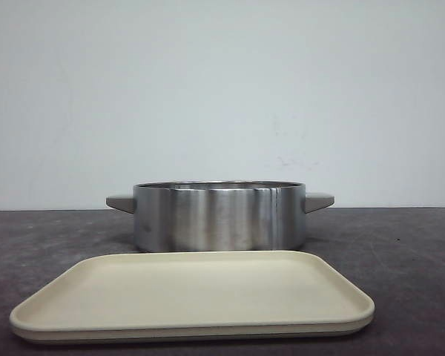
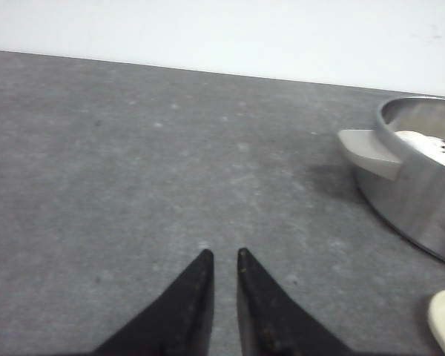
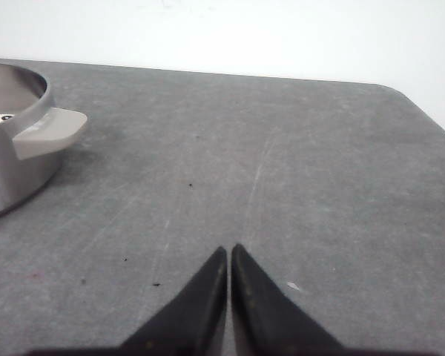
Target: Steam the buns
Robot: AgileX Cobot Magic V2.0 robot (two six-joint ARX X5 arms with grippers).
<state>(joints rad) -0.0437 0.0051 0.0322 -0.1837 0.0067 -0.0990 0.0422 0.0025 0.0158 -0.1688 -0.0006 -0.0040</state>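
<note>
One bun (image 2: 430, 145) seemingly in steel pot (image 1: 219, 216), tray (image 1: 193, 293) bare

Brushed shiny metal pot (image 1: 219, 216) w/ matt handles, matt cream plastic tray (image 1: 193, 297), rough grey table (image 3: 282, 163).

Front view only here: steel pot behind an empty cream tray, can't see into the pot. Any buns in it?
Observer: Yes. The left wrist view shows a white bun with dark markings inside the pot.
Operator: Where are the arms? None in my view.
Observer: The left end effector is over bare table, off the pot's left handle, fingertips nearly together, holding nothing.
Operator: And the right?
Observer: The right end effector is shut and empty, out past the pot's right handle.
</note>
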